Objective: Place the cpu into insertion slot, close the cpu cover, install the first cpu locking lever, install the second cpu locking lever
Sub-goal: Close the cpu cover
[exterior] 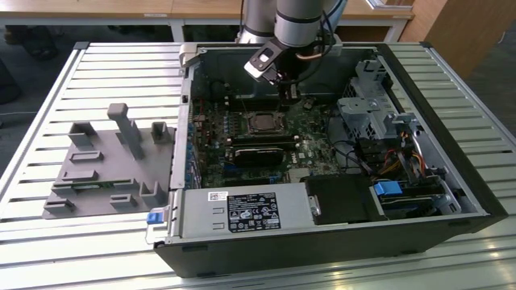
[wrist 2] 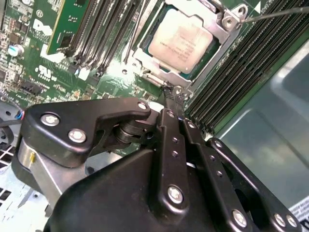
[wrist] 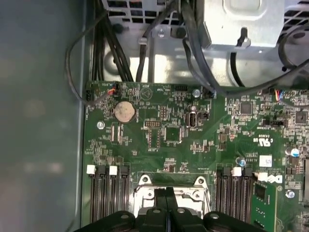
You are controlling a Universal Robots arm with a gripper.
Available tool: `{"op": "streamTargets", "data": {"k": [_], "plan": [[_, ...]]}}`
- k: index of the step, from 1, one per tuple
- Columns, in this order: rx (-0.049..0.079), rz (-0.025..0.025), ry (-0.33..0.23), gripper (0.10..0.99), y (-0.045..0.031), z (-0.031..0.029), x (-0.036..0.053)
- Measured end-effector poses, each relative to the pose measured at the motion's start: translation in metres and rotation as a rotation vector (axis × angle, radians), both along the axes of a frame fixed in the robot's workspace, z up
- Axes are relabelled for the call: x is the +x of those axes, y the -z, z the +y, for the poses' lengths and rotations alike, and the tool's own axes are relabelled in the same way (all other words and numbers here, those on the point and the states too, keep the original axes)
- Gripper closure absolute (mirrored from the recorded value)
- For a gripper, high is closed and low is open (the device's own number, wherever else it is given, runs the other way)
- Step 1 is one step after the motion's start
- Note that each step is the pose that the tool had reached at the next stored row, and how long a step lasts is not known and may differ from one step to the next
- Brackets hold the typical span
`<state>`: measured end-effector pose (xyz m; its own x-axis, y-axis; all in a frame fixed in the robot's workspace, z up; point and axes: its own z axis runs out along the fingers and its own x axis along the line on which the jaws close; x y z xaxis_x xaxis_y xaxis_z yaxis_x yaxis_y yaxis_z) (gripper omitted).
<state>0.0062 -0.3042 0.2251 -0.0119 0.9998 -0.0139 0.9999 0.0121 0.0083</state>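
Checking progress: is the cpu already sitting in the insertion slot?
Yes: in the second wrist view the cpu lies in the insertion slot.

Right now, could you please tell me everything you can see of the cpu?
The cpu is a flat square chip with a dull silver-tan metal top. It lies flat in the insertion slot, with the silver cpu cover framing its edges. The gripper is at the frame's edge, off the chip.

Silver-topped cpu (wrist 2: 179, 41) inside the cpu cover (wrist 2: 231, 30); jaws together, tips at the cover's corner, beside memory slots (wrist 2: 236, 79)
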Motion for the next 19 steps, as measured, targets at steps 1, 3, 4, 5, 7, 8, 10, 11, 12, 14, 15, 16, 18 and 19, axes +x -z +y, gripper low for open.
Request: {"op": "streamTargets", "data": {"k": [1,3,4,5,7,8,10,11,12,14,15,16,18,19], "plan": [[0.0,0.0,0.0,0.98,0.0002,0.0,-0.0008],[0.0,0.0002,0.0,0.98,0.0003,0.0,-0.0033],[0.0,0.0,0.0,0.98,0.0005,0.0,-0.0046],[0.0,0.0,0.0,0.98,0.0006,0.0,-0.0057],[0.0,0.0,0.0,0.98,0.0008,0.0,-0.0099],[0.0,0.0,0.0,0.98,0.0008,0.0,-0.0118],[0.0,0.0,0.0,0.98,0.0008,0.0,-0.015],[0.0,0.0,0.0,0.98,0.0008,0.0,-0.0162],[0.0,0.0,0.0,0.98,0.0008,0.0,-0.0173],[0.0,0.0,0.0,0.98,0.0008,0.0,-0.0196],[0.0,-0.0001,0.0,0.98,0.0008,0.0,-0.0207],[0.0,0.0,0.0,0.98,0.0008,0.0,-0.022],[0.0,0.0,0.0,0.98,0.0008,0.0,-0.0244],[0.0,0.0,0.0,0.98,0.0008,0.0,-0.0258]]}}
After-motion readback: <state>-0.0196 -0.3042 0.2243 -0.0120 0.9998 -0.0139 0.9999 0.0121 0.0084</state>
